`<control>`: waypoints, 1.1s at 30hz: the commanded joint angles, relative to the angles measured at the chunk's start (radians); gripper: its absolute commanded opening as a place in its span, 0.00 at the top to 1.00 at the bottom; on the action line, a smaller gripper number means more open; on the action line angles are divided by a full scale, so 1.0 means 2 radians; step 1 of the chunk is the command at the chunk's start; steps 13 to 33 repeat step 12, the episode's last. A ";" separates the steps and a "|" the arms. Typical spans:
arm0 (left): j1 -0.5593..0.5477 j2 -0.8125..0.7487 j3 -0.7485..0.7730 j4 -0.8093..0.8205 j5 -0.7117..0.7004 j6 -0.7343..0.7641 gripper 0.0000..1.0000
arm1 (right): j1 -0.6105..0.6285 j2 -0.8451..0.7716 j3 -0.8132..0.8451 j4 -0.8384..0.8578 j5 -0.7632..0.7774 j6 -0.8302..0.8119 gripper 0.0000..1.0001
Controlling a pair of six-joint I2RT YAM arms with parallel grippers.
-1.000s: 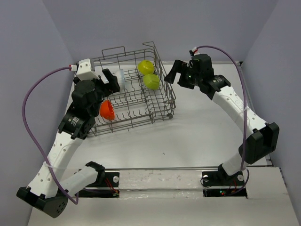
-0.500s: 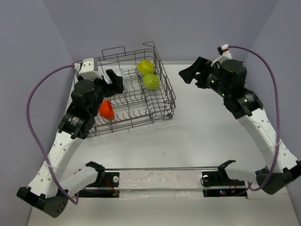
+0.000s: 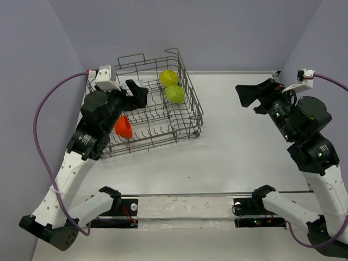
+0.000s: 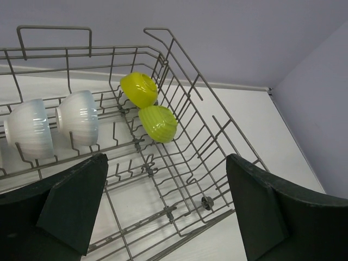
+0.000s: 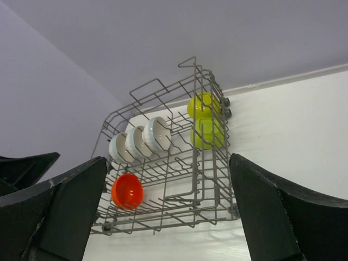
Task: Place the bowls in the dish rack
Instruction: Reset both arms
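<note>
Rack: dish rack (image 3: pixel 191 109) sits far-left on the table (image 3: pixel 239 157), holding two yellow-green bowls (image 3: pixel 174 94), an orange bowl (image 3: pixel 124 126) and white bowls (image 5: pixel 142 139) | Left gripper (image 3: pixel 137 91): over the rack, spread wide, holding nothing | Right gripper (image 3: pixel 243 96): well right of the rack, spread wide, holding nothing

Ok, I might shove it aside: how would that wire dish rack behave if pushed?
The dish rack is open wire, so probably stiff and light for its size; it would likely slide on the smooth table. Its low, wide base suggests little tipping. The orange bowl and green bowls, propped on edge, might rattle or shift.
</note>
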 commanded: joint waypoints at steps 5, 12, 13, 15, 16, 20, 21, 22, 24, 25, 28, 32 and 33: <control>0.000 -0.014 0.012 0.043 0.015 -0.002 0.01 | -0.002 0.013 -0.033 0.004 0.029 -0.027 0.00; 0.000 -0.022 0.007 0.046 0.002 0.001 0.01 | -0.002 0.016 -0.048 0.017 0.029 -0.037 0.00; 0.000 -0.022 0.007 0.046 0.002 0.001 0.01 | -0.002 0.016 -0.048 0.017 0.029 -0.037 0.00; 0.000 -0.022 0.007 0.046 0.002 0.001 0.01 | -0.002 0.016 -0.048 0.017 0.029 -0.037 0.00; 0.000 -0.022 0.007 0.046 0.002 0.001 0.01 | -0.002 0.016 -0.048 0.017 0.029 -0.037 0.00; 0.000 -0.022 0.007 0.046 0.002 0.001 0.01 | -0.002 0.016 -0.048 0.017 0.029 -0.037 0.00; 0.000 -0.022 0.007 0.046 0.002 0.001 0.01 | -0.002 0.016 -0.048 0.017 0.029 -0.037 0.00; 0.000 -0.022 0.007 0.046 0.002 0.001 0.01 | -0.002 0.016 -0.048 0.017 0.029 -0.037 0.00; 0.000 -0.022 0.007 0.046 0.002 0.001 0.01 | -0.002 0.016 -0.048 0.017 0.029 -0.037 0.00; 0.000 -0.022 0.007 0.046 0.002 0.001 0.01 | -0.002 0.016 -0.048 0.017 0.029 -0.037 0.00; 0.000 -0.022 0.007 0.046 0.002 0.001 0.01 | -0.002 0.016 -0.048 0.017 0.029 -0.037 0.00; 0.000 -0.022 0.007 0.046 0.002 0.001 0.01 | -0.002 0.016 -0.048 0.017 0.029 -0.037 0.00; 0.000 -0.022 0.007 0.046 0.002 0.001 0.01 | -0.002 0.016 -0.048 0.017 0.029 -0.037 0.00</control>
